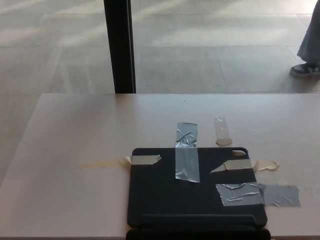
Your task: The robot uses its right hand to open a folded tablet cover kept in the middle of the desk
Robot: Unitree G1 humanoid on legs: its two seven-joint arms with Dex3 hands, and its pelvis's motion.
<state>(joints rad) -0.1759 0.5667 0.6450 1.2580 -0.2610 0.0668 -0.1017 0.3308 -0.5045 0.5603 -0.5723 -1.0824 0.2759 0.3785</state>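
Neither robot hand shows in the head view, so whether the fingers are apart, together or clamped on anything cannot be told, and no place can be given relative to them.

Going from left to right: the pale, smooth-topped desk (75,130) fills the lower half of the view, with a faint yellowish smear on its surface to the left of the cover. Behind its far edge stands a black upright post (119,45) on a floor of large grey tiles (210,55).

A short strip of beige masking tape (143,159) lies across the far left corner of the flat, matte black rectangular tablet cover (165,197). The cover lies in the middle of the desk at its near edge, with rounded corners; a raised ridge runs along its near side.

A crinkled, glossy strip of silver duct tape (186,157) crosses the cover's far edge, half on the desk and half on the cover. To its right a small clear plastic tube (223,131) sits on the bare desk, just beyond the cover.

A pointed strip of beige masking tape (244,165) runs off the cover's right edge. Nearer, a wrinkled patch of silver duct tape (257,194) bridges that edge too.

At the far right, a person's trouser leg and dark shoe (306,69) stand on the tiles.
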